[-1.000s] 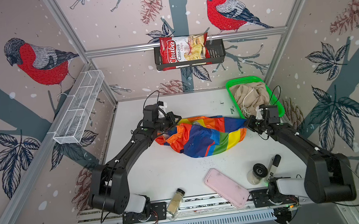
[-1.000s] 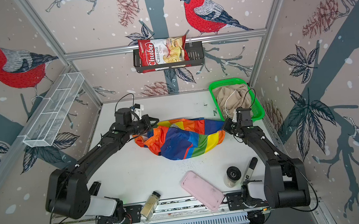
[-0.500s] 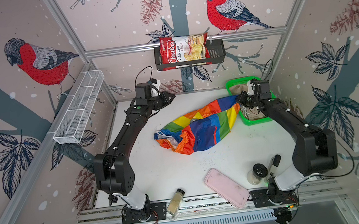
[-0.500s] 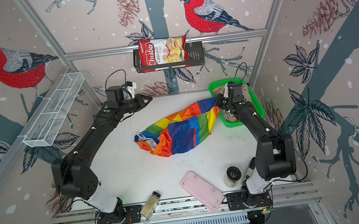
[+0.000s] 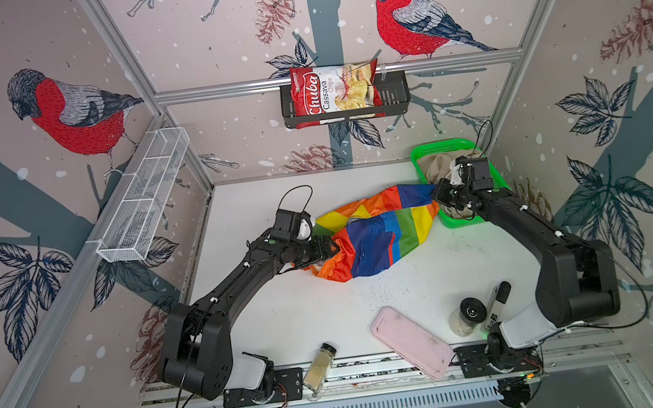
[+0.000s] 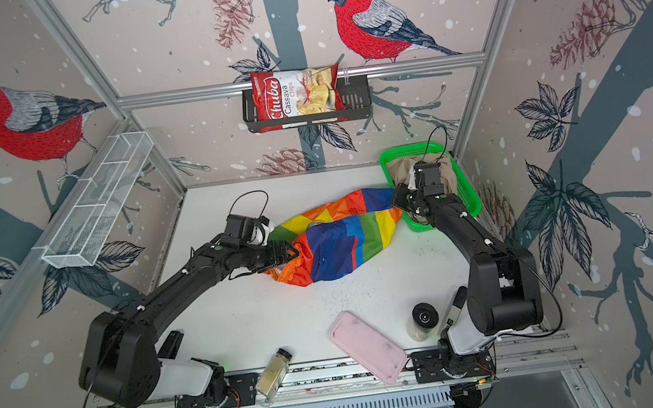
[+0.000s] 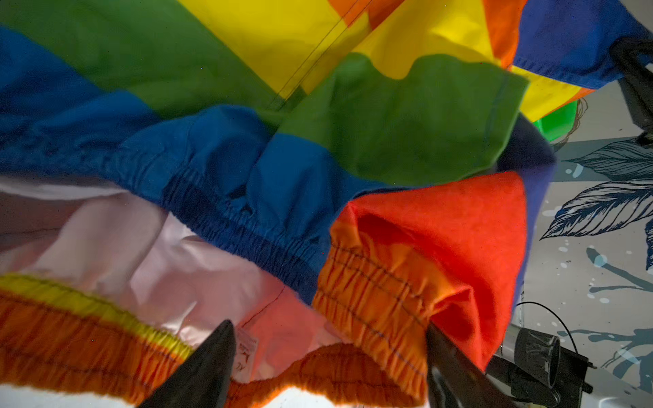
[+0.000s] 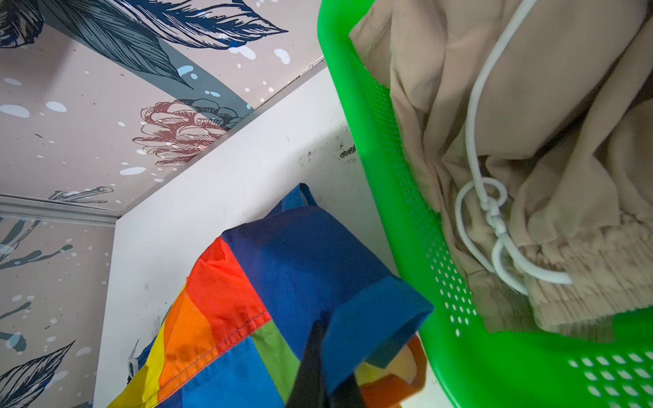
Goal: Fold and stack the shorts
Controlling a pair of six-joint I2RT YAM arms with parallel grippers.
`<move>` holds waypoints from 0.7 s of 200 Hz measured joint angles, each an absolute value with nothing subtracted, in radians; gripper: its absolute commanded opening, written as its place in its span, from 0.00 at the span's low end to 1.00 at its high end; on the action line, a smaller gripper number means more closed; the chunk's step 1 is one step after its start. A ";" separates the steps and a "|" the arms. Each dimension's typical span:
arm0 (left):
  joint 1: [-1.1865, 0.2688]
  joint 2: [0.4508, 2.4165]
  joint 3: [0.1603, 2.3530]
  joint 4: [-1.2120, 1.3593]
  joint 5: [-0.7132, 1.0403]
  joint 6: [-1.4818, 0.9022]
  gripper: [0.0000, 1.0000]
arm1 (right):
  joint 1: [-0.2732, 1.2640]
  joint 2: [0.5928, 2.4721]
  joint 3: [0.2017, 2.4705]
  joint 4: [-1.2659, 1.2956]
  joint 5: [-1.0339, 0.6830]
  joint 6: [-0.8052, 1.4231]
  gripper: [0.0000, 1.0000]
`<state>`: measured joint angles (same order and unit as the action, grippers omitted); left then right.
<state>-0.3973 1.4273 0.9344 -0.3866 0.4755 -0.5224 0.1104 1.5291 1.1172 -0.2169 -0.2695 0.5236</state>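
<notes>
left claw (image 5: 336, 249) back at rainbow shorts (image 5: 381, 240), apart; right claw (image 5: 439, 196) clamped on them; chuba cassava bag (image 5: 334, 89)

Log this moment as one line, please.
left claw: open at rainbow shorts waistband | right claw: shut on blue hem | beige shorts: in green basket | folding: not yet done

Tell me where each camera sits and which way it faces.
Both top views: overhead, looking down at the table; left arm and right arm show whole.
Left wrist: on the left arm, facing rainbow shorts; open left pincer shows.
Right wrist: on the right arm, facing green basket, beige shorts; shut right pincer shows.
Shared: all views show the rainbow shorts.
</notes>
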 measured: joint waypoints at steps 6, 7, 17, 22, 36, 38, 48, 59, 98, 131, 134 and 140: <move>-0.402 1.435 0.923 -0.369 0.478 -0.524 0.78 | 0.110 1.525 1.113 -0.217 -0.270 0.524 0.00; -0.403 1.437 0.920 -0.365 0.479 -0.524 0.78 | 0.110 1.525 1.113 -0.217 -0.270 0.524 0.00; -0.406 1.455 0.908 -0.337 0.487 -0.531 0.74 | 0.110 1.519 1.106 -0.217 -0.269 0.524 0.00; -0.408 1.464 0.904 -0.323 0.493 -0.546 0.71 | 0.110 1.517 1.104 -0.217 -0.269 0.524 0.00; -0.408 1.491 0.896 -0.270 0.517 -0.574 0.40 | 0.111 1.511 1.098 -0.217 -0.268 0.524 0.00; -0.408 1.494 0.896 -0.262 0.522 -0.583 0.34 | 0.111 1.510 1.097 -0.217 -0.268 0.524 0.00; -0.408 1.513 0.897 -0.218 0.536 -0.602 0.06 | 0.111 1.510 1.093 -0.217 -0.268 0.524 0.00; -0.409 1.536 0.913 -0.192 0.550 -0.619 0.00 | 0.111 1.510 1.091 -0.217 -0.268 0.525 0.00; -0.394 1.652 1.180 -0.212 0.535 -0.602 0.00 | 0.111 1.554 1.122 -0.215 -0.268 0.532 0.00; -0.302 1.840 1.685 -0.360 0.465 -0.541 0.00 | 0.110 1.683 1.369 -0.257 -0.271 0.553 0.00; -0.296 1.858 1.739 -0.377 0.460 -0.537 0.00 | 0.111 1.690 1.396 -0.257 -0.271 0.553 0.00; -0.285 1.898 1.864 -0.414 0.446 -0.523 0.00 | 0.111 1.697 1.452 -0.259 -0.271 0.552 0.00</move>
<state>-0.2848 1.8977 1.8645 -0.4141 0.4461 -0.5232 0.1108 1.6974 1.4525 -0.2588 -0.2714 0.5522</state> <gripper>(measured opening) 0.061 0.048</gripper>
